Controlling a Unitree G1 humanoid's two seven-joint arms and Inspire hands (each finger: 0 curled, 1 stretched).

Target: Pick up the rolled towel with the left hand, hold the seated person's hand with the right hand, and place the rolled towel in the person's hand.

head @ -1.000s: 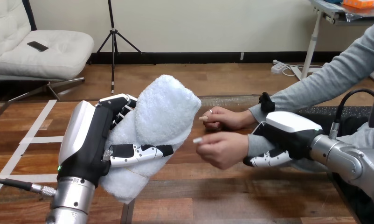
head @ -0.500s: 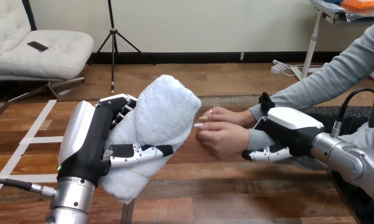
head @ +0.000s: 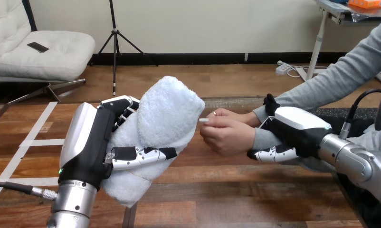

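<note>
Rolled towel (head: 165, 114), white and fluffy, is up off the brown wooden bench (head: 226, 190) in my left hand (head: 91, 142). The fingers (head: 118, 102) wrap its far side and the thumb crosses its near side, so the hand is closed firmly round the roll. The towel sits tilted, its upper end leaning towards the right and its lower end hanging well above the bench top.

A small printed mark on the black wrist of my left hand is too small to read.

The person's nearer hand (head: 226, 135) is raised over the bench with one fingertip just beside the towel's upper end; I cannot tell whether it touches. The person's farther hand (head: 231, 115) lies right behind it, partly hidden. My right hand (head: 295, 130) rests against the grey sleeve (head: 260, 140) of the nearer arm, just behind the wrist; whether it grips there I cannot tell.

Strips of white tape (head: 36, 142) run across the bench at the far left, well apart from everything.
</note>
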